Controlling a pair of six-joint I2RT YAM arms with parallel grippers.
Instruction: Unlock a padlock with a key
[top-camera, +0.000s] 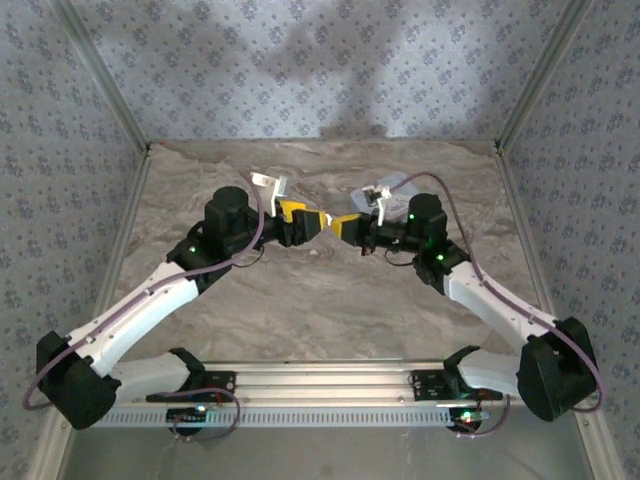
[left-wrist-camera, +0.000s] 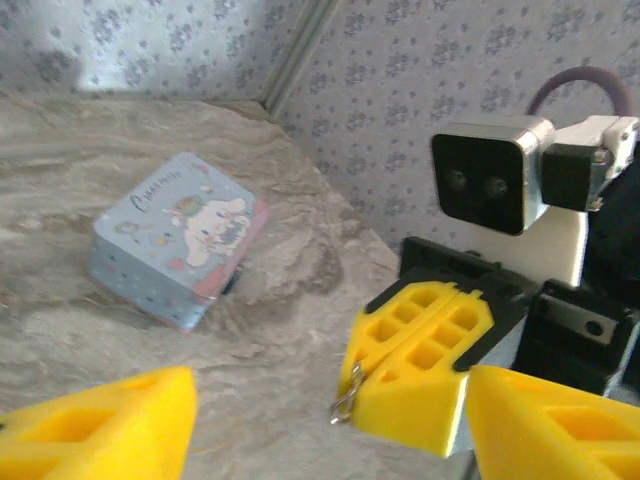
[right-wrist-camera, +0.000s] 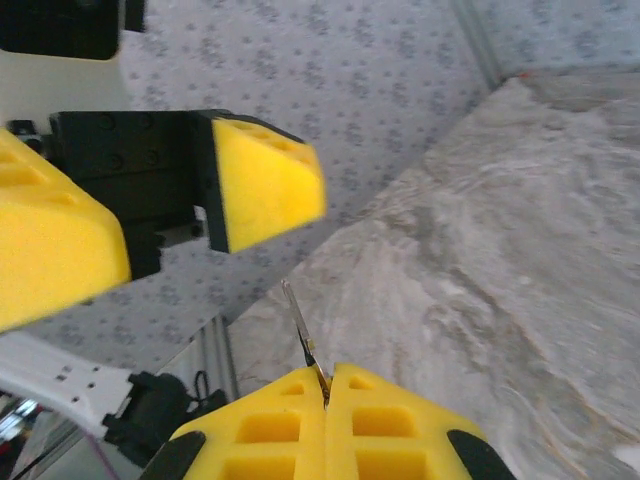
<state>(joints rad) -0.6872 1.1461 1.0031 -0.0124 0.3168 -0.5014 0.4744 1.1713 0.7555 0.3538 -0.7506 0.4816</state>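
Observation:
My right gripper (right-wrist-camera: 327, 378) is shut on a thin metal key (right-wrist-camera: 300, 322), whose blade sticks out past the fingertips. The left wrist view shows that key (left-wrist-camera: 346, 396) as a small wire-like end at the tip of the shut right gripper (left-wrist-camera: 415, 360). My left gripper (left-wrist-camera: 330, 402) is open, one yellow finger on each side of the right gripper's tip, holding nothing. Both grippers meet tip to tip above mid-table (top-camera: 327, 224). A small dark piece (left-wrist-camera: 232, 286) shows at the near edge of the tin; I cannot tell whether it is the padlock.
A light-blue tin with a cartoon lid (left-wrist-camera: 180, 235) lies on the marble table (top-camera: 300, 300), behind the right arm (top-camera: 385, 188) in the top view. Patterned walls close in the back and both sides.

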